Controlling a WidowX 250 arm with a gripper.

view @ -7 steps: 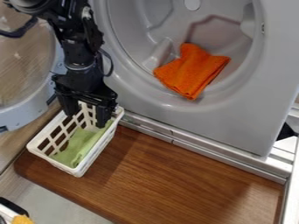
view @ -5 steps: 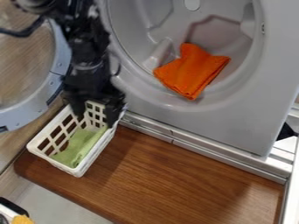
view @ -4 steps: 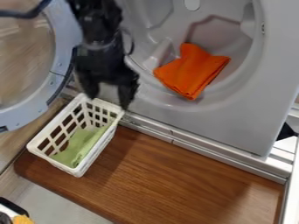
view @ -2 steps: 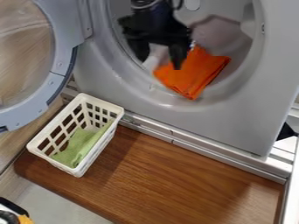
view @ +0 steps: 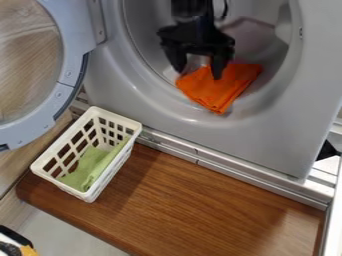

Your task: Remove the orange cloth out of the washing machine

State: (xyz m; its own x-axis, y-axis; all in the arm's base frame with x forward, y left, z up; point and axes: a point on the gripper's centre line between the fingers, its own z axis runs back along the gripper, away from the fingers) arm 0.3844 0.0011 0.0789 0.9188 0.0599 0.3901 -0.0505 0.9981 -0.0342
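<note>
The black gripper (view: 199, 72) hangs in the drum opening of the grey washing machine (view: 194, 132), open with its two fingers apart. Folded on the lower lip of the drum lies the orange cloth (view: 219, 91). The right finger overlaps the cloth's upper part in the view, and the left finger is by its upper left edge. Whether either finger touches the cloth I cannot tell. Part of the cloth's upper side is hidden behind the gripper.
A white basket (view: 91, 195) with a green cloth (view: 91, 167) in it stands on the brown wooden board (view: 194, 205), below and left of the drum. The machine's round door (view: 71, 75) stands swung out at the left. Metal rails (view: 220, 169) run along the machine's base.
From above the basket, the gripper has moved up and right into the drum opening, then a little further right and over the orange cloth. The cloth has kept its place.
</note>
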